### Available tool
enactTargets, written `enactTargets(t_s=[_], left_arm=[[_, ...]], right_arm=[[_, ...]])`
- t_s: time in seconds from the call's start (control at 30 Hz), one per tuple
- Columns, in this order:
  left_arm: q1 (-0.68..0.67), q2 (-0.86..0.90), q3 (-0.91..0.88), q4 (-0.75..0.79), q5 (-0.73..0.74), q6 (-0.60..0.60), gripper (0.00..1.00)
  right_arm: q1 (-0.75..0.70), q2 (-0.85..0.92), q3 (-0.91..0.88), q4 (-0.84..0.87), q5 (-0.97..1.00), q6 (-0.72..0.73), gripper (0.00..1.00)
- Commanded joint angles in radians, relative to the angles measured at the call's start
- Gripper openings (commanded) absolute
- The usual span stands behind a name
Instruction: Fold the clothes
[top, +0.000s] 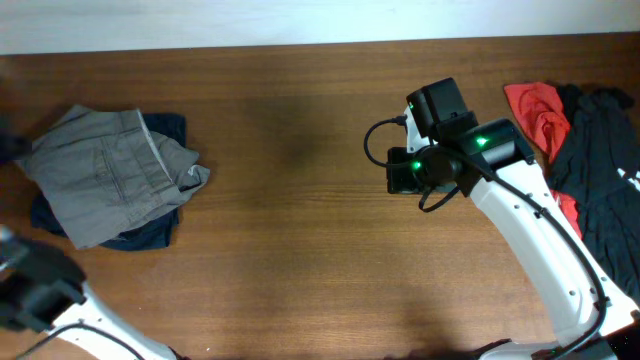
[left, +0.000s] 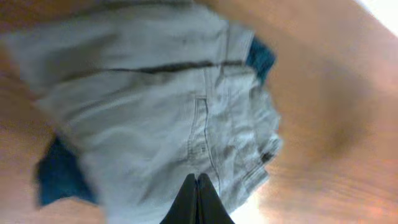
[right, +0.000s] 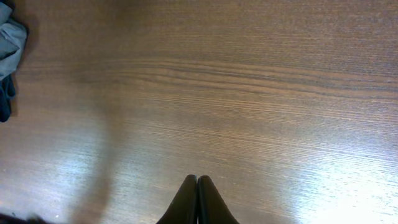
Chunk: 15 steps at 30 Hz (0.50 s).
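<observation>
The clothes (top: 110, 172), a grey-khaki shorts-like garment, lie folded and wrinkled at the table's left end on top of a dark navy garment (top: 152, 236). In the left wrist view the clothes (left: 155, 112) fill most of the frame, with seams and a pocket showing. My left gripper (left: 197, 182) hangs above them, shut, with nothing between its fingers. My right gripper (right: 197, 182) is shut and empty over bare wood right of centre, far from the clothes (right: 9, 38), whose edge shows at the left border.
A red garment (top: 535, 115) and a black garment (top: 600, 170) lie piled at the table's right end, beside the right arm (top: 470, 150). The left arm (top: 40, 290) enters blurred at the bottom left. The brown wooden table (top: 290, 220) stretches between the two piles.
</observation>
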Motion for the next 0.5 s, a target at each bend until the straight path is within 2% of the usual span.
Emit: enactTargets(t_s=[0.0,0.07,0.17,0.4,0.47], left_arm=[[-0.088,0.041,-0.179,0.092,-0.273,-0.19,0.01],[-0.113,0.054,-0.238,0.126,-0.417,-0.307,0.01],[-0.127,0.057,-0.309,0.192,-0.533,-0.396,0.0],[-0.146,0.06,-0.425,0.295,-0.524,-0.393,0.01],[-0.16,0.06,-0.435,0.303,-0.446,-0.352,0.0]], right_arm=[[-0.002,-0.032,0.019,-0.01,0.012,0.011,0.05],[-0.002,-0.032,0.019,-0.017,0.012,0.011,0.05],[-0.002,-0.032,0.019,-0.027,0.013,0.011,0.05],[-0.002,-0.032,0.019,-0.017,0.013,0.011,0.05],[-0.002,-0.033,0.02,-0.011,0.013,0.011,0.05]])
